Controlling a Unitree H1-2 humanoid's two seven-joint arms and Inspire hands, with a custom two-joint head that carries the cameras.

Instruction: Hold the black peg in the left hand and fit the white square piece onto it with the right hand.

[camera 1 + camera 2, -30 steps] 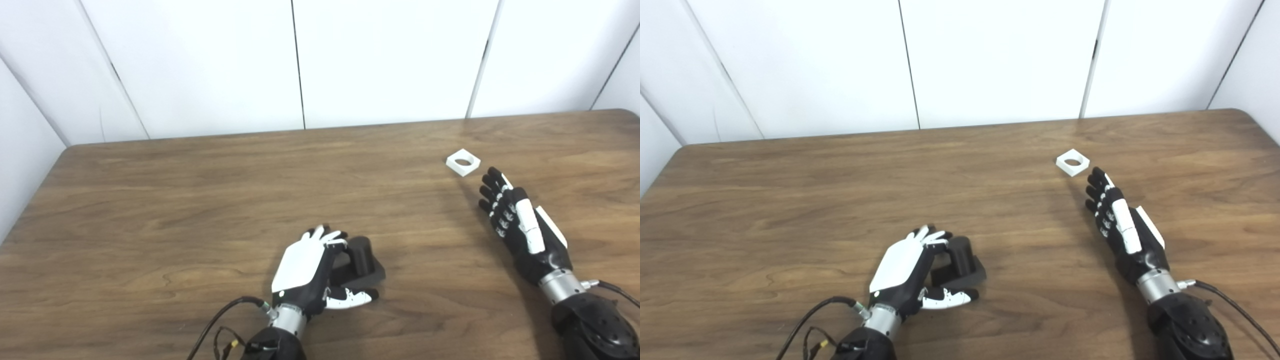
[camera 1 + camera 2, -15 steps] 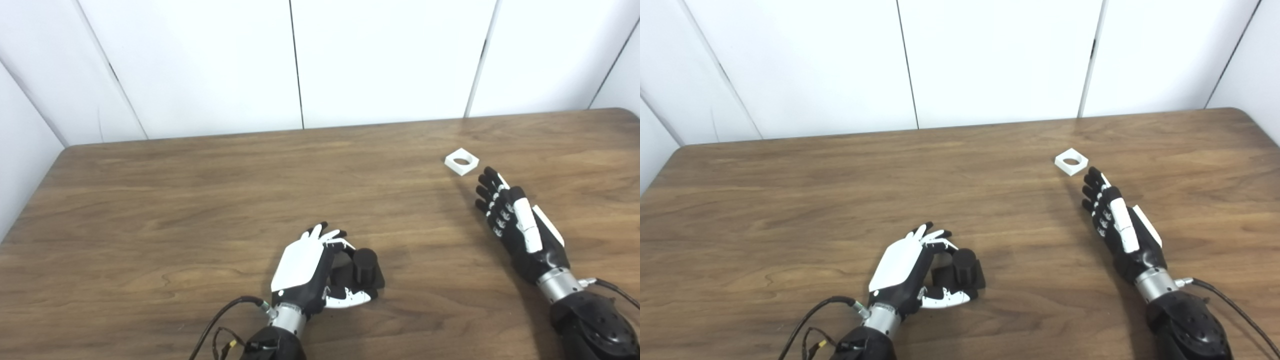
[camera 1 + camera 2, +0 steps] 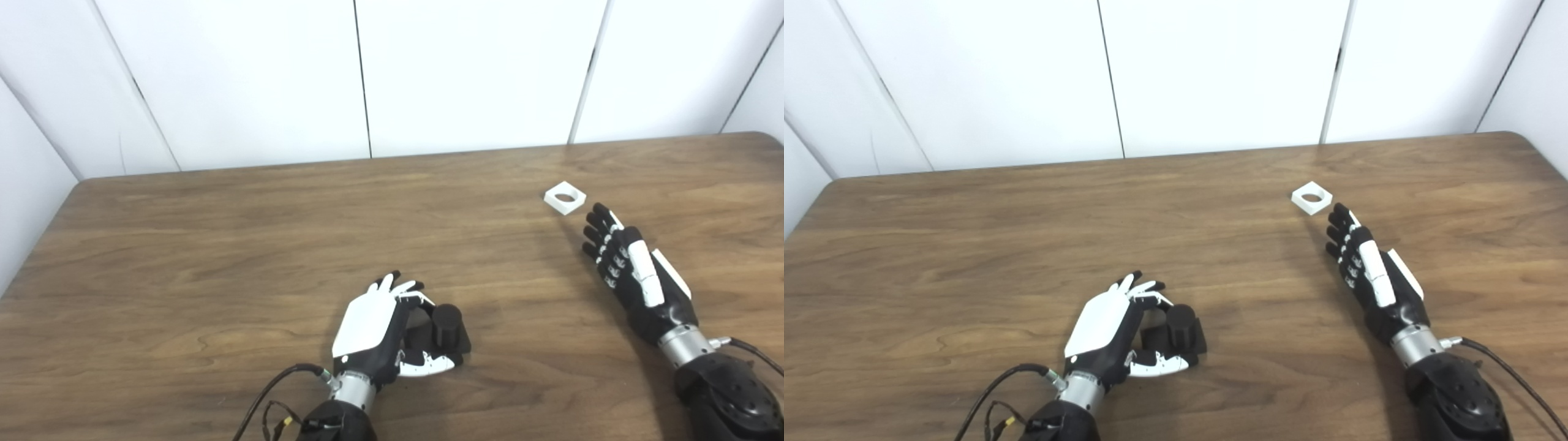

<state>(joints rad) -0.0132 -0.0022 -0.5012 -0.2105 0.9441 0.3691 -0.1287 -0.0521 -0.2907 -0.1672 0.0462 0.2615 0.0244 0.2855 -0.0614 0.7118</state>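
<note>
The black peg [image 3: 447,320] stands upright on its square base on the table, near the front middle, round top up. My left hand [image 3: 370,324] is cupped against its left side, with the fingers [image 3: 401,288] spread behind it and the thumb [image 3: 429,365] lying along the front of the base. The peg rests on the table. The white square piece [image 3: 565,197], with a round hole, lies flat at the right rear. My right hand [image 3: 631,269] is open and stretched flat, its fingertips just short of the piece and not touching it.
The brown wooden table [image 3: 214,245] runs to white wall panels at the back. Its left edge and its rounded far right corner [image 3: 1522,138] are in view. Cables trail from both wrists at the bottom edge.
The black peg has tipped from lying tilted to standing upright beside my left hand. My right hand has stayed still near the white piece.
</note>
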